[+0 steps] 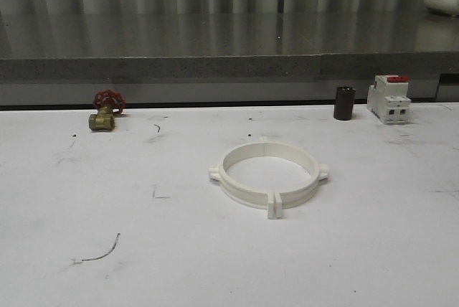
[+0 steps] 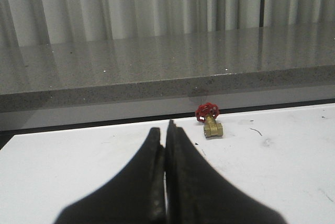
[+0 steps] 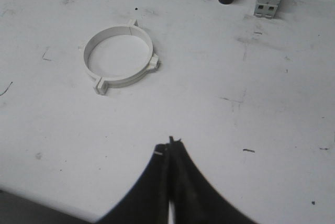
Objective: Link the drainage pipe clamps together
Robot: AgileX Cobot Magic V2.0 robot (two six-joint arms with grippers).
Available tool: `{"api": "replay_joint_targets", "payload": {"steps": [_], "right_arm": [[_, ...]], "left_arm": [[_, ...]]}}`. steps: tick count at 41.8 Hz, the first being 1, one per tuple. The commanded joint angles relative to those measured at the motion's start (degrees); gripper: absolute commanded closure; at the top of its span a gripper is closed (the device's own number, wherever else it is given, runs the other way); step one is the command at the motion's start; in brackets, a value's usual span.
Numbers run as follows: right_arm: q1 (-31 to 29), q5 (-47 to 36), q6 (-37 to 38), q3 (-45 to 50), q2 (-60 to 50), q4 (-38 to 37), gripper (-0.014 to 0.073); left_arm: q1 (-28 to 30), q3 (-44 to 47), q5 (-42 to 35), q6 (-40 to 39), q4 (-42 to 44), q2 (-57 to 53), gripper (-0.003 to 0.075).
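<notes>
The two white drainage pipe clamps [image 1: 269, 175] lie flat in the middle of the white table, joined into one ring with tabs at the sides and a paired tab at the front. The same clamps [image 3: 118, 56] appear in the right wrist view, well ahead of my right gripper [image 3: 170, 143], which is shut with nothing between its fingers. My left gripper [image 2: 166, 130] is shut too, empty, well above the table's left part and pointing toward the brass valve.
A brass valve with a red handle [image 1: 106, 110] stands at the back left. A black cylinder [image 1: 344, 102] and a white breaker with a red top [image 1: 389, 98] stand at the back right. A grey stone ledge [image 1: 215, 63] runs behind the table.
</notes>
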Motion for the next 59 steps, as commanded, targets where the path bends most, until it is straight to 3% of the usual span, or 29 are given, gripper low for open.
{"api": "replay_joint_targets", "payload": {"steps": [1, 13, 21, 40, 47, 59], "right_arm": [[-2.54, -8.23, -0.31, 1.59, -3.56, -2.54, 0.0663], [-8.71, -34.91, -0.31, 25.58, -19.11, -3.08, 0.0663], [-10.82, -44.95, -0.31, 37.12, -27.4, -2.19, 0.0663], [-10.52, -44.88, -0.31, 36.91, -27.44, -1.89, 0.0663], [-10.41, -46.84, 4.94, 36.96, -27.5, -1.87, 0.0663], [-10.41, -47.87, 5.1, 36.96, -27.5, -3.19, 0.0663]], "left_arm": [[-0.03, 1.37, -5.16, -0.09, -0.08, -0.64, 0.0741], [-0.03, 1.37, -5.16, -0.09, -0.08, -0.64, 0.0741], [-0.03, 1.37, -5.16, -0.09, -0.08, -0.64, 0.0741], [-0.03, 1.37, -5.06, -0.09, -0.08, -0.53, 0.0741], [-0.03, 1.37, -5.06, -0.09, -0.08, -0.53, 0.0741], [-0.03, 1.37, -5.06, -0.09, -0.08, -0.53, 0.0741]]}}
